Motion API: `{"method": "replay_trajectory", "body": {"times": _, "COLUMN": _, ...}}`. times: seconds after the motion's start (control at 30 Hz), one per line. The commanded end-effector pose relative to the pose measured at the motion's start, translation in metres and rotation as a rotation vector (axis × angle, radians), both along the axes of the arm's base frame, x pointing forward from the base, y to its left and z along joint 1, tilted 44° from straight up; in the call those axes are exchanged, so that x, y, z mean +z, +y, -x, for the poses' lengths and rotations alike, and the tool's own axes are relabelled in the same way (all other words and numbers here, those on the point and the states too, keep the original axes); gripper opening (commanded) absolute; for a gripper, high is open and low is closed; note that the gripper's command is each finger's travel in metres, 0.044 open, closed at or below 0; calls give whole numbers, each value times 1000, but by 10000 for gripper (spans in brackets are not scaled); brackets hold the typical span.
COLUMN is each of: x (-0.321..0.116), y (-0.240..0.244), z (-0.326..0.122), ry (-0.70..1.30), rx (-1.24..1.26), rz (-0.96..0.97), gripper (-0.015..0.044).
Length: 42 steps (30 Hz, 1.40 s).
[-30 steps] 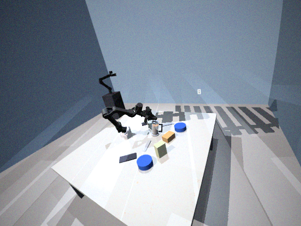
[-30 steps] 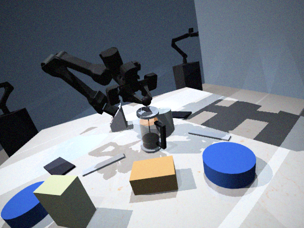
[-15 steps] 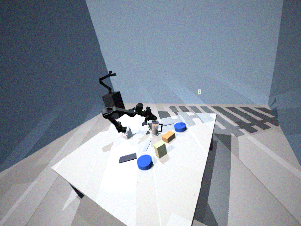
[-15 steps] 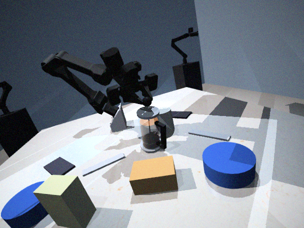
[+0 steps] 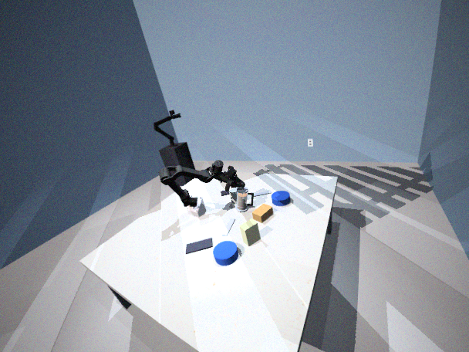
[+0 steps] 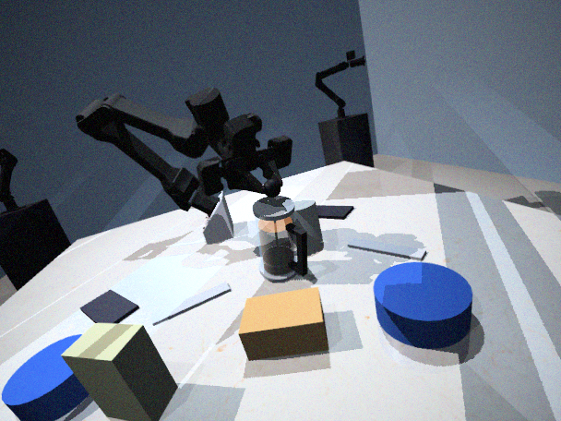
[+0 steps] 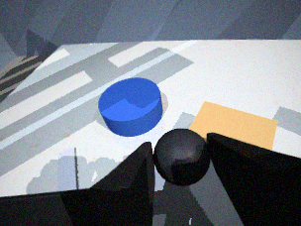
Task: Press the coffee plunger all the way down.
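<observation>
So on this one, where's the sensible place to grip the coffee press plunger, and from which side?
By the round black knob on top of the plunger, coming from above and behind it with a finger on each side. It stands proud of the lid and is narrow enough to fit between the fingers. The gripper is shut on it this way now, and the press stands upright.

Gripper [image 6: 272,185] clamped on plunger knob [image 7: 181,157] atop coffee press [image 6: 279,240]. Grey cylinder [image 6: 310,226] close behind press, possibly touching. Grey wedge [image 6: 220,222] near press toward arm side. Orange box [image 6: 282,321] near press front. Blue disc [image 6: 422,302] farther off. Air above knob unobstructed.
</observation>
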<state>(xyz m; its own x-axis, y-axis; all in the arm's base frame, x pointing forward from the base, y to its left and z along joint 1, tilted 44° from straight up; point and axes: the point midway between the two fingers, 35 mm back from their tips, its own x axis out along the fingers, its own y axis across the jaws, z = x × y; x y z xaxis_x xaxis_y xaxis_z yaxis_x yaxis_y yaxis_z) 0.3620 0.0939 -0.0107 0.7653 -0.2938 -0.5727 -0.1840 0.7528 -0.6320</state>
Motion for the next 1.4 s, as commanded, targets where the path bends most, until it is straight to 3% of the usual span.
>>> {"method": "replay_trajectory", "body": {"times": 0.0, "x": -5, "y": -4, "z": 1, "ry": 17, "rx": -6, "rz": 17, "gripper": 123}}
{"method": "replay_trajectory", "body": {"times": 0.9, "x": -1, "y": 0, "z": -2, "ry": 3, "rx": -1, "rz": 3, "gripper": 123}}
{"method": "replay_trajectory", "body": {"times": 1.3, "x": -1, "y": 0, "z": -2, "ry": 3, "rx": -1, "rz": 3, "gripper": 438}}
{"method": "replay_trajectory", "body": {"times": 1.37, "x": -1, "y": 0, "z": -2, "ry": 3, "rx": -1, "rz": 3, "gripper": 440}}
